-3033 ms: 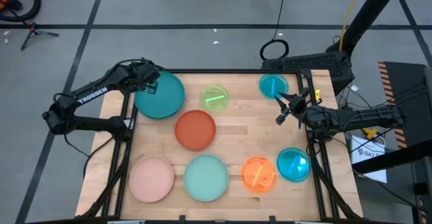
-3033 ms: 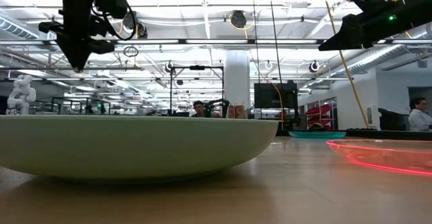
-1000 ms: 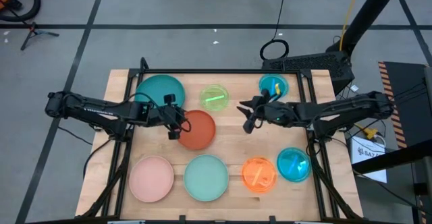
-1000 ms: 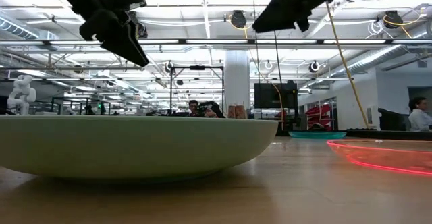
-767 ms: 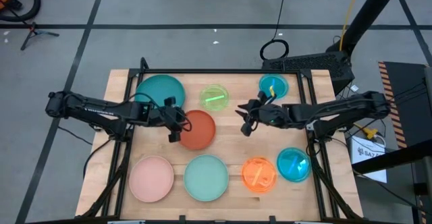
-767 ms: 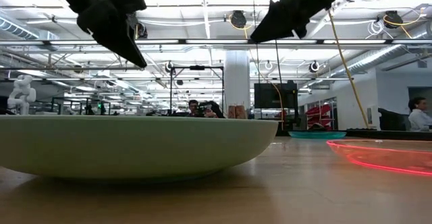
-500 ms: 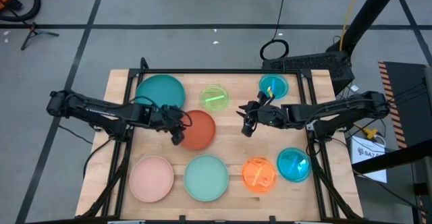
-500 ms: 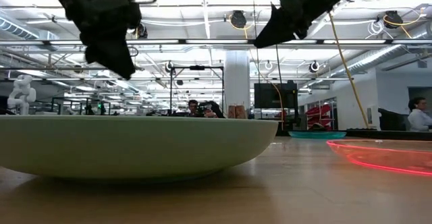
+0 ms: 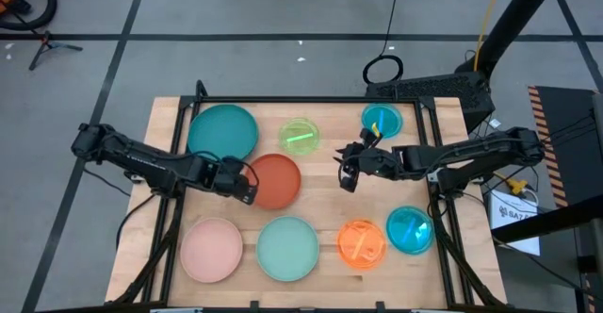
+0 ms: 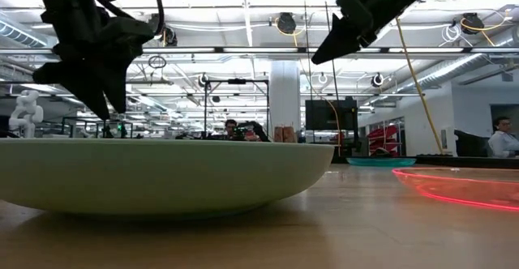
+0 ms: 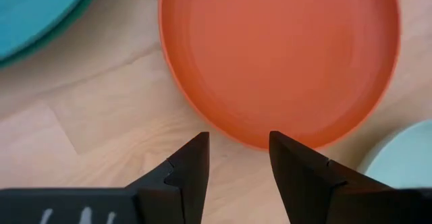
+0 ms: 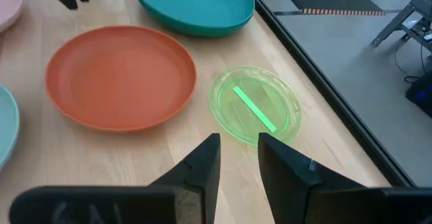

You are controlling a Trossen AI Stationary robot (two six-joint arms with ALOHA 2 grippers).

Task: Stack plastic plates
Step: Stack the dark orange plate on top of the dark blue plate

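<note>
A pale wooden desk (image 9: 320, 176) stands on grey floor in an open workshop hall. Eight plates lie flat on it: four large, teal (image 9: 223, 131), red-orange (image 9: 274, 181), mint (image 9: 287, 248) and pink (image 9: 212, 249); four small, lime (image 9: 300, 137), orange (image 9: 362, 242) and two blue (image 9: 381, 121). The left tool (image 11: 237, 158), fingers apart and empty, sits at the red-orange plate's left rim; the right tool (image 12: 237, 156), fingers apart and empty, hangs mid-desk facing the lime plate.

Round plastic plates on the wooden table: eight visible. Larger opaque, four: one teal plate (image 9: 223, 131), one red-orange plate (image 9: 275, 181), one pink plate (image 9: 212, 249), one mint plate (image 9: 287, 248). Smaller translucent, four: one lime plate (image 9: 300, 136), one orange plate (image 9: 362, 243), two blue plates (image 9: 381, 120) (image 9: 410, 230).
</note>
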